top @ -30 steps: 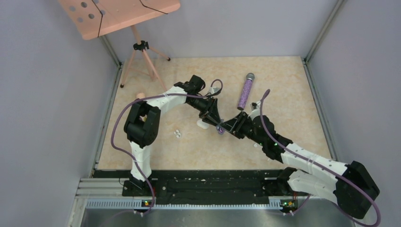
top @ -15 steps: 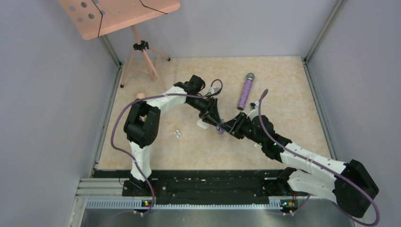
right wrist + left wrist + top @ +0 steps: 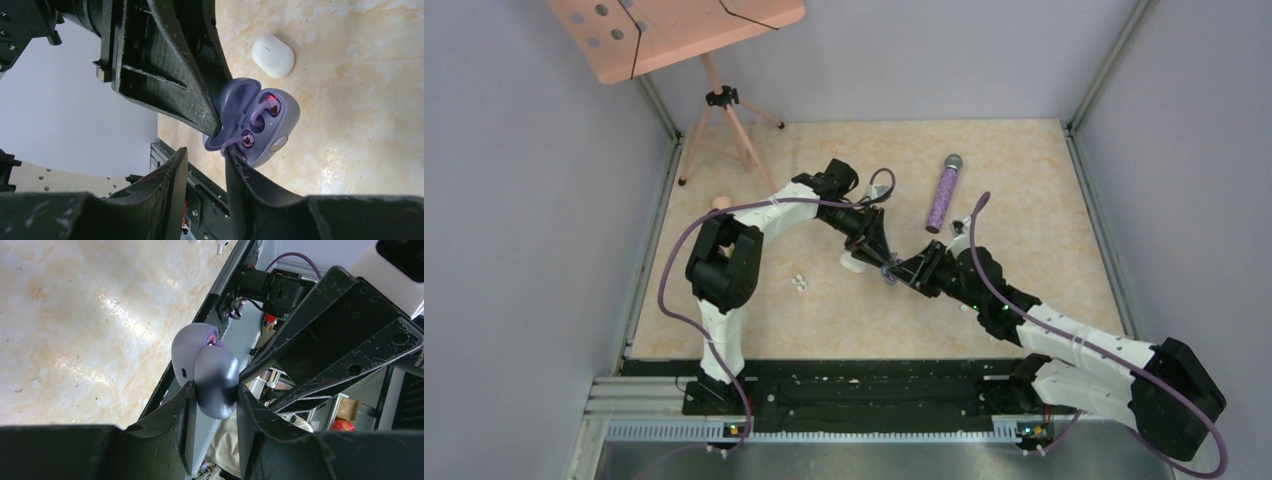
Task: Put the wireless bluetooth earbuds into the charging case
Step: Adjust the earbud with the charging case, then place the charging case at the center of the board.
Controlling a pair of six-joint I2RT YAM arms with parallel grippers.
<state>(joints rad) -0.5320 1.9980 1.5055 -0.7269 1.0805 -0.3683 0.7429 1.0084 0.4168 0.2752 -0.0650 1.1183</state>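
While open, case (image 3: 284, 117) in left gripper (image 3: 215, 386)

Left wrist view: my left fingers (image 3: 250, 415) are covering the lower end of the charging case (image 3: 210, 375). The white earbuds (image 3: 220, 245) are getting clipped at the top edge. From overhead they are showing too small for detail.

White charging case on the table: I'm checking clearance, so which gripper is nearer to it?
Left. The left gripper, clamped on the open purple case, hangs just beside the white case; the right gripper reaches in from the purple case's far side.
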